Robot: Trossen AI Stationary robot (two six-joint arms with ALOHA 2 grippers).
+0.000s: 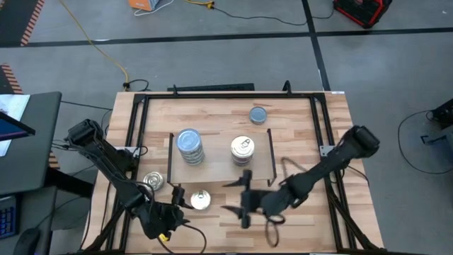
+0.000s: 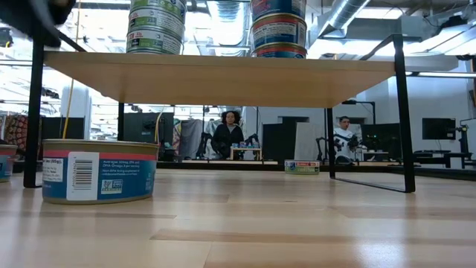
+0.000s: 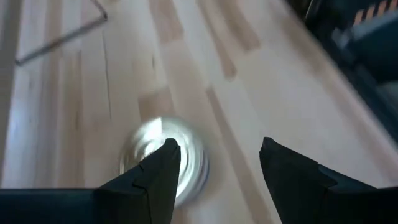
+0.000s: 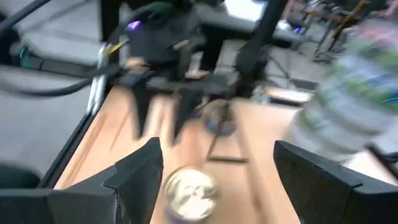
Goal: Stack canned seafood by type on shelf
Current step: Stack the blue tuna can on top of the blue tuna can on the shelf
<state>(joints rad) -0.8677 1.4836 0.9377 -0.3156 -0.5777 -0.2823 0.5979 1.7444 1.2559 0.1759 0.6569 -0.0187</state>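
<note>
I see the silver tin [image 1: 200, 200] lid-up on the tabletop [image 1: 297, 142], blurred between both open, empty end effectors: left end effector [image 1: 177, 196], right end effector [image 1: 239, 197].

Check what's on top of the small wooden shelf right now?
On the light wooden shelf: a blue-grey-lidded tin stack and a silver pull-tab tin stack. Lower tins' lids are covered.

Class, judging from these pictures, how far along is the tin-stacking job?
Done: a blue stack and a silver stack stand on the shelf. In hand: nothing; the open left gripper and open right gripper flank a silver tin. Left: that tin, another silver tin and a blue tin.
</note>
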